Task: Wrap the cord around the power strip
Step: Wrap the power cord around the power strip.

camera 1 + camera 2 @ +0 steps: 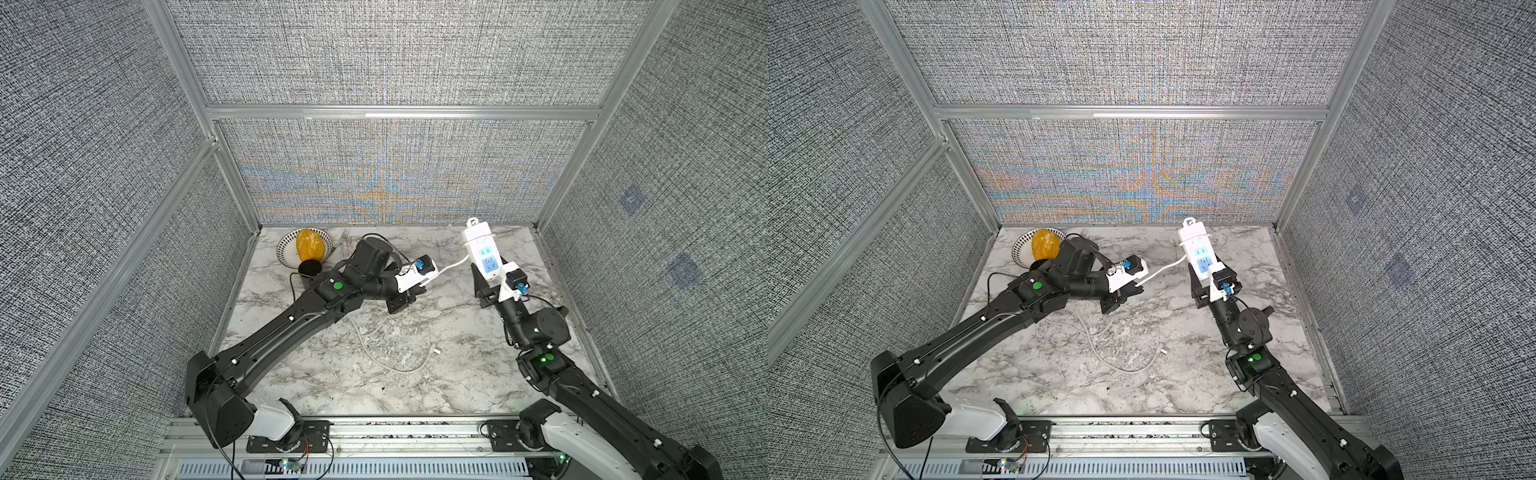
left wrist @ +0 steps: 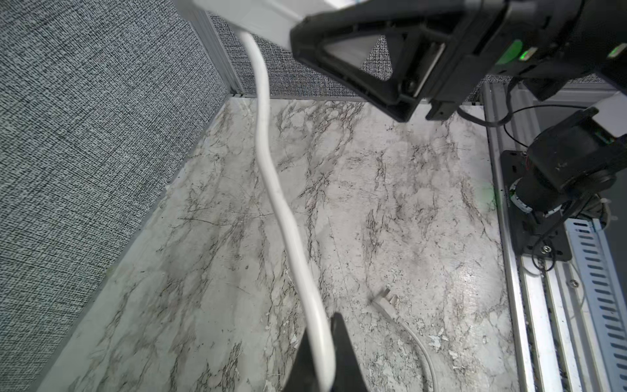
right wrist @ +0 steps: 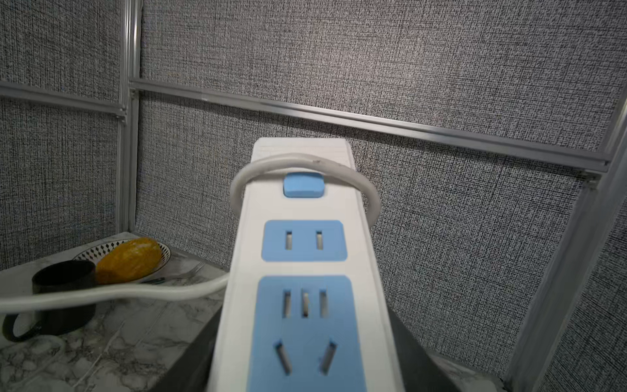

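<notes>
Top views: the white rectangular plastic power strip with light-blue sockets (image 1: 482,249) is tilted above the marble-patterned table (image 1: 457,374), its lower end clamped in the right gripper (image 1: 489,284). Its long white-grey cord (image 1: 451,267) spans to the left gripper (image 1: 419,288). The slack and the small white plug (image 1: 435,350) lie on the table.

Left wrist: the jaws are closed on the cord.

Right wrist: one cord loop encircles the strip just beyond the blue button (image 3: 303,185).

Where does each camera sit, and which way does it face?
Top views: above the near table edge, facing down toward the back wall; left arm, right arm show.
Left wrist: faces across the table toward the right arm; left tool pinches the cord.
Right wrist: faces the back wall along the power strip; right tool edges show.
Shared: all show the cord.
</notes>
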You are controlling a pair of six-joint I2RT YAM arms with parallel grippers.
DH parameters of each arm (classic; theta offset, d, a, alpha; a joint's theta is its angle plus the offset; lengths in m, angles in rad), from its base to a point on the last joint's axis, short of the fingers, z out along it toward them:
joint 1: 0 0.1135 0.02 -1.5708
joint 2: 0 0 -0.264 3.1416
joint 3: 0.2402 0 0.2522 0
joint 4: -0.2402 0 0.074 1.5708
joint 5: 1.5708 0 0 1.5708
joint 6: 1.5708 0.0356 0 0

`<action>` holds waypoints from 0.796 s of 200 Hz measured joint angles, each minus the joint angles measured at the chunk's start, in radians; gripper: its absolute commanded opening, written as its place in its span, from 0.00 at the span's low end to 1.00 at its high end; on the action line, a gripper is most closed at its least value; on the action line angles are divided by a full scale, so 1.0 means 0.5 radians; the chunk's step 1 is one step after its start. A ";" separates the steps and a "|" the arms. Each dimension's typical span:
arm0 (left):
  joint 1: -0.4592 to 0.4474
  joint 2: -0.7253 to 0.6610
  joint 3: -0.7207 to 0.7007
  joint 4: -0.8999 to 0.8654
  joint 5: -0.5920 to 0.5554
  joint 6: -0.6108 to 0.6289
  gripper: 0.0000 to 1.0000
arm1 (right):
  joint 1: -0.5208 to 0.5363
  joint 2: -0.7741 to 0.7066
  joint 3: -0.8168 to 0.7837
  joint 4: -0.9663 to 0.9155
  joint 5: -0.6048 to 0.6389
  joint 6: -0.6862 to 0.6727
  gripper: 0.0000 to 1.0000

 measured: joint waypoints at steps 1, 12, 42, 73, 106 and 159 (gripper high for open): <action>-0.002 -0.002 0.003 -0.005 -0.007 0.002 0.00 | -0.001 0.005 0.004 -0.008 -0.002 -0.003 0.00; -0.025 -0.011 0.053 -0.056 -0.055 0.033 0.00 | -0.005 0.047 0.035 -0.071 -0.019 -0.025 0.00; -0.109 0.019 0.278 -0.263 -0.185 0.150 0.00 | -0.005 0.179 0.146 -0.241 -0.105 -0.072 0.00; -0.175 0.114 0.530 -0.523 -0.335 0.313 0.00 | 0.003 0.298 0.271 -0.452 -0.255 -0.157 0.00; -0.185 0.168 0.729 -0.752 -0.501 0.515 0.00 | 0.024 0.330 0.330 -0.671 -0.420 -0.257 0.00; -0.188 0.210 0.874 -0.927 -0.620 0.780 0.00 | 0.037 0.325 0.349 -0.928 -0.700 -0.364 0.00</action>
